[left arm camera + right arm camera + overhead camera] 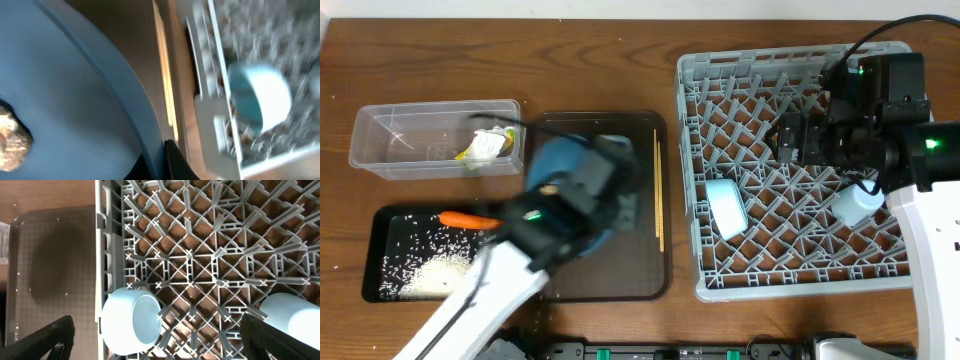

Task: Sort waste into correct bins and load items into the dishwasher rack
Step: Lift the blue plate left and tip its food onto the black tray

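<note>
My left gripper (612, 188) is shut on the rim of the large dark blue plate (556, 160) and holds it tilted over the dark brown serving tray. In the left wrist view my fingers (161, 162) pinch the plate's edge (75, 100), and a brown food lump (12, 142) lies on the plate. The chopsticks (659, 195) lie along the serving tray's right side. My right gripper (160, 340) is open and empty above the grey rack (790, 250). The rack holds the pale blue bowl (726, 206) on its side and a light blue cup (856, 205). The pink cup is out of view.
The clear tub (390, 140) at the far left holds the yellow-and-black wrapper (485, 148). The black tray (375, 255) in front of it holds loose rice (430, 270) and the carrot (468, 219). The serving tray (620, 285) lies between the bins and the rack.
</note>
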Available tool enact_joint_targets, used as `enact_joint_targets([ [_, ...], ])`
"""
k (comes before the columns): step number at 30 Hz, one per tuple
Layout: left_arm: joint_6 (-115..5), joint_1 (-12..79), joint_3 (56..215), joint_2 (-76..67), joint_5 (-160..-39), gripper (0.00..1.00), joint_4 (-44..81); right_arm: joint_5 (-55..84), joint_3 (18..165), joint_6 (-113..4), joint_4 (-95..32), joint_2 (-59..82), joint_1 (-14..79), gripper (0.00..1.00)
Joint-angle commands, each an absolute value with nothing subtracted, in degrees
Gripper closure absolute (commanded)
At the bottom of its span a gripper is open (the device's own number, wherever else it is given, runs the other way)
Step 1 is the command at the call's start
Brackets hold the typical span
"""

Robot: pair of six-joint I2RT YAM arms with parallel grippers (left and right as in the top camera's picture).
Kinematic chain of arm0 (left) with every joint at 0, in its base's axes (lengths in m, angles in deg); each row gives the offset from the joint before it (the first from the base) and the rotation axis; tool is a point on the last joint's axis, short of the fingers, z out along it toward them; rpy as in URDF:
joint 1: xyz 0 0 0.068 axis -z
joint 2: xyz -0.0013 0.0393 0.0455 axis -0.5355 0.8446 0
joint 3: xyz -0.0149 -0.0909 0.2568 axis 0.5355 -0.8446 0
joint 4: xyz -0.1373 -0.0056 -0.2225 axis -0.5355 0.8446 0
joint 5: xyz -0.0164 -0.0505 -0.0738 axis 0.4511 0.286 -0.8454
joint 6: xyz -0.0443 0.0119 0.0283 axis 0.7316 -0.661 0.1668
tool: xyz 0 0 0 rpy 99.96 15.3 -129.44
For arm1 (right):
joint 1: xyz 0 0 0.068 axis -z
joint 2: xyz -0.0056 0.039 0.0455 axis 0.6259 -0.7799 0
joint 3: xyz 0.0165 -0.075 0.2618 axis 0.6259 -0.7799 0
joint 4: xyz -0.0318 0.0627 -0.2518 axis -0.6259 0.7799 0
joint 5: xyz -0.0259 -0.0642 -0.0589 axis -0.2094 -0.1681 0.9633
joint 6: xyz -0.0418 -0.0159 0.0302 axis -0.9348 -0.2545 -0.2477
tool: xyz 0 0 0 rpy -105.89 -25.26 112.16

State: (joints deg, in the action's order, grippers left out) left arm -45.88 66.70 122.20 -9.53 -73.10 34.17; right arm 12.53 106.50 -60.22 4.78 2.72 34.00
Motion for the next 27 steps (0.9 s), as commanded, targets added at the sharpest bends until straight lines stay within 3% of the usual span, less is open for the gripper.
enact_joint_targets([
  [1,-42.97,59.14,123.53,-16.33,-75.2,0.94,33.82,13.1,106.17,-60.87,4.82,2.74,33.8,0.02],
  [12,-55.58,17.2,123.38,-23.33,-105.61,0.94,39.24,13.07,106.17,-60.87,4.8,2.74,33.8,0.01],
  [27,-82.8,-26.93,115.01,-18.87,-147.18,0.94,40.71,13.1,106.17,-60.87,7.07,2.74,33.8,0.01],
])
